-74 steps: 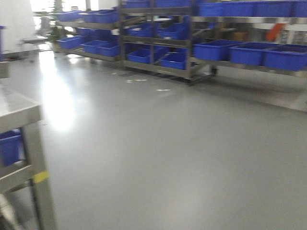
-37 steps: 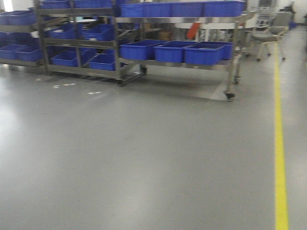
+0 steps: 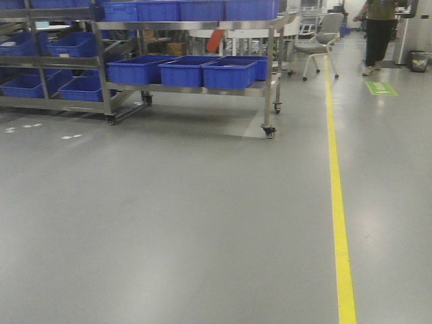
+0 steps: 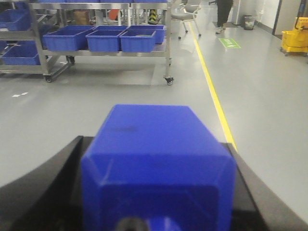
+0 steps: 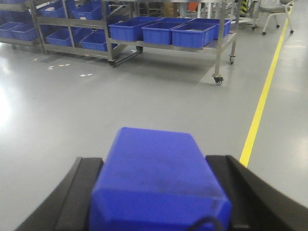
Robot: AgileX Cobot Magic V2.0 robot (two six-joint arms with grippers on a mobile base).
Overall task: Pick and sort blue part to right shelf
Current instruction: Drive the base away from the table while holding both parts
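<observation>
A solid-blue faceted blue part (image 4: pixel 149 130) fills the left wrist view, and my left gripper (image 4: pixel 156 149) is shut on it, with a black finger on each side. A second blue part (image 5: pixel 156 168) sits the same way in my right gripper (image 5: pixel 155 161), which is shut on it. Neither arm shows in the front view. The right shelf (image 3: pixel 196 88), a wheeled steel rack, stands far ahead at the upper left across the grey floor. It carries three blue bins (image 3: pixel 182 71) on its lower level. The same shelf (image 4: pixel 110 53) (image 5: pixel 207 47) appears in both wrist views.
More steel racks with blue bins (image 3: pixel 40 84) stand left of it. A yellow floor line (image 3: pixel 337 202) runs away on the right. A person (image 3: pixel 381 30) and a chair (image 3: pixel 317 47) are far back right. A yellow mop bucket (image 4: pixel 294 41) stands at the far right.
The front view has swung right. The racks slid left across the view, the steel table at the left dropped out, and the yellow line and then the person came into view.
</observation>
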